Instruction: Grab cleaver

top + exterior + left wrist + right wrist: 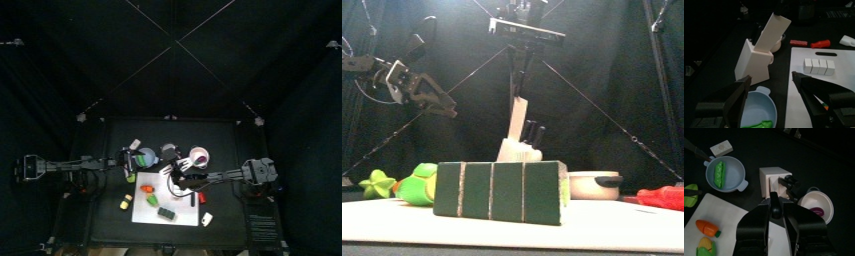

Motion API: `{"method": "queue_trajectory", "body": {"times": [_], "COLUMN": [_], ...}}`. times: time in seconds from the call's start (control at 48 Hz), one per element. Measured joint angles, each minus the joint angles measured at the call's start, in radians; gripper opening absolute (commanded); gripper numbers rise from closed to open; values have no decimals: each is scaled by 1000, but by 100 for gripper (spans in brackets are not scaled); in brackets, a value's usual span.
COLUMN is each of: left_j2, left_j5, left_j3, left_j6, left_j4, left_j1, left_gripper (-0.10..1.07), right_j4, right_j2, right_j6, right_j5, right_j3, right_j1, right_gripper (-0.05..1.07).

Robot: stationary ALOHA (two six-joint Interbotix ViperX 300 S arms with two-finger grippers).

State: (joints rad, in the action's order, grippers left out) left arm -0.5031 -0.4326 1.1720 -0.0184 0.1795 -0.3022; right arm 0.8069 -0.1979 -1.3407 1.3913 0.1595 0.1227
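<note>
Above the knife block (776, 182), right tool (777, 212) pinching cleaver (773, 203) handle, blade partway out

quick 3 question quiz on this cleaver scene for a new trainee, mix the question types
1. True or false: the left gripper is clamped on the cleaver.
2. What lies in the blue bowl? A) a green pea pod B) a carrot C) a knife
3. Fill in: the cleaver's blade rises out of the white ____.

Key: 1. false, its jaws stand open, apart from the blade. 2. A. 3. knife block.
</note>
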Motion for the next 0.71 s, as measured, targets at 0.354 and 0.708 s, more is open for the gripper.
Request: {"method": "queue_trajectory", "body": {"times": [0.354,0.708], "left_j2": [0,-2], "left_j5": [0,0], "left_j3": [0,0], "left_j6": [0,0], "left_j4": [0,0], "left_j1": [-2,0], "left_gripper": [99,99], "right_j4": [46,60], "right_j2": [51,92], "right_j6": [-5,-11], "right_j5": [41,46], "right_j3": [6,-25], "right_j1": [69,106], "right_gripper": [57,56]}}
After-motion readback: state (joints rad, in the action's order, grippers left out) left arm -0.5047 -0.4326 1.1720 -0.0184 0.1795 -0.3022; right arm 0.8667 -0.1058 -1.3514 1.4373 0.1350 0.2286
